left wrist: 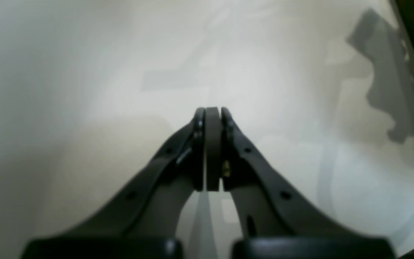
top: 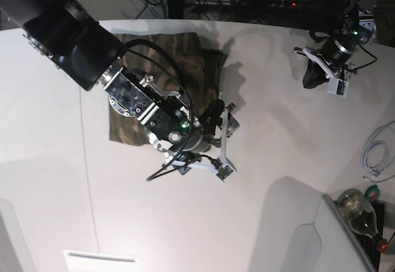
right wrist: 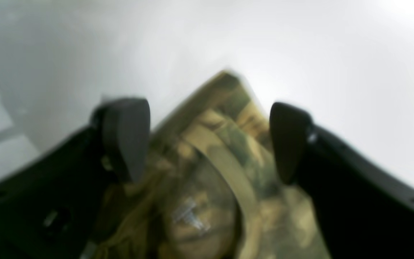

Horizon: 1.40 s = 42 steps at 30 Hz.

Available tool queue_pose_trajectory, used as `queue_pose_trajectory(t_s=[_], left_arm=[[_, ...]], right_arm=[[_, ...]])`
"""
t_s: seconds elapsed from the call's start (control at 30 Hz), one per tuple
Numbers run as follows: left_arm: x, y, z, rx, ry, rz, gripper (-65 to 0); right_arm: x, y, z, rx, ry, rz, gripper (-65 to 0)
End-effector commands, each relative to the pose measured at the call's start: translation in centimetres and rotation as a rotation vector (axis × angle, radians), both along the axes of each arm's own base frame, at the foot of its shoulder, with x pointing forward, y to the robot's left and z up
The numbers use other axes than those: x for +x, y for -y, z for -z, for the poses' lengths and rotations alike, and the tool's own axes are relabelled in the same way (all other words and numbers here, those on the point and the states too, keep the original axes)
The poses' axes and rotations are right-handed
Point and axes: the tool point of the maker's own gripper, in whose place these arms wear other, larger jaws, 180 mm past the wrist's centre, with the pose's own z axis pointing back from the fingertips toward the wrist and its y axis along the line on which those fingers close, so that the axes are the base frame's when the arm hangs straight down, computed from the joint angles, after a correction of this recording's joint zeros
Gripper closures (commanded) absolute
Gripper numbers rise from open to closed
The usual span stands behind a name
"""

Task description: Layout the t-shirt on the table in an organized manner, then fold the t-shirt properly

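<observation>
The camouflage t-shirt (top: 185,56) lies in a compact folded shape on the white table (top: 278,192), left of centre, and my right arm covers much of it. My right gripper (top: 228,141) hangs open at the shirt's near right corner. In the right wrist view, the right gripper (right wrist: 208,140) has its dark fingers (right wrist: 126,136) spread wide. A pointed corner of the t-shirt (right wrist: 228,118) lies between them, with the tan neckline and small white print lower down. My left gripper (left wrist: 212,109) is shut on nothing above bare table; in the base view this left gripper (top: 327,78) sits far right.
A thin dark seam line (top: 86,179) runs down the table's left part. White cables (top: 376,155) and a bottle (top: 358,207) sit off the right edge. Dark equipment and wires lie beyond the curved far edge. A white label (top: 99,261) is at the near edge.
</observation>
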Motion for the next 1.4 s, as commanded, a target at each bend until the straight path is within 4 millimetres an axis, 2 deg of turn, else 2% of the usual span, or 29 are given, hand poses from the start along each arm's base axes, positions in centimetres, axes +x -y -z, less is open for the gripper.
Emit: queue_pose_trajectory(t_s=[0.0,0.13,0.3,0.37,0.5,0.57,0.67,0.77,0.9,0.97,1.07,1.2,1.37], left_arm=[[1.1,-0.7,-1.3,0.005,0.051,-0.002,0.0],[0.7,-0.8,-1.2,0.008,0.042,-0.001,0.0],[0.8,-0.7,-1.2,0.007,0.043,-0.001,0.0],[0.8,-0.7,-1.2,0.005,0.045,-0.002,0.0],[0.8,-0.1,-1.0,-0.005,0.043,0.004,0.0],[1.0,0.6,-0.9,-0.022,0.049,-0.001,0.0],[2.3,2.3,-1.1,-0.062,0.078,-0.004,0.0],[2.8,6.2,-0.6,-0.106,0.069,0.074,0.0],[3.5,11.6,-0.3,-0.169,0.068,0.170,0.0],[3.8,13.4,-0.3,-0.194,0.071,0.196,0.0],[3.7,14.6,1.0,-0.206,0.033,0.218,0.0],[2.4,16.0,2.9,-0.214,-0.029,0.252,0.0],[1.5,16.7,3.5,-0.220,-0.054,0.272,0.0]], right_arm=[[1.6,-0.5,-1.6,0.016,0.055,-0.007,-45.3],[1.3,-0.7,-0.2,-0.003,0.016,0.002,-45.5],[1.9,-0.5,0.9,-0.006,0.018,0.020,-44.9],[1.9,-0.3,1.2,-0.011,0.013,0.022,-38.3],[1.9,-0.3,1.2,-0.012,0.010,0.025,-17.1],[1.9,-0.2,1.2,-0.015,0.009,0.026,-9.3],[1.9,-0.1,1.2,-0.016,0.007,0.027,-5.6],[2.0,-0.1,1.2,-0.014,0.006,0.028,-0.5],[1.9,-0.2,1.1,-0.011,0.007,0.027,-0.3],[2.0,-0.3,1.0,-0.009,0.009,0.026,-0.3],[2.0,-0.4,0.9,-0.004,0.013,0.028,-0.3],[2.0,-0.4,0.8,-0.002,0.013,0.029,-0.3],[2.6,-1.2,-1.2,0.045,0.052,0.030,-0.3]])
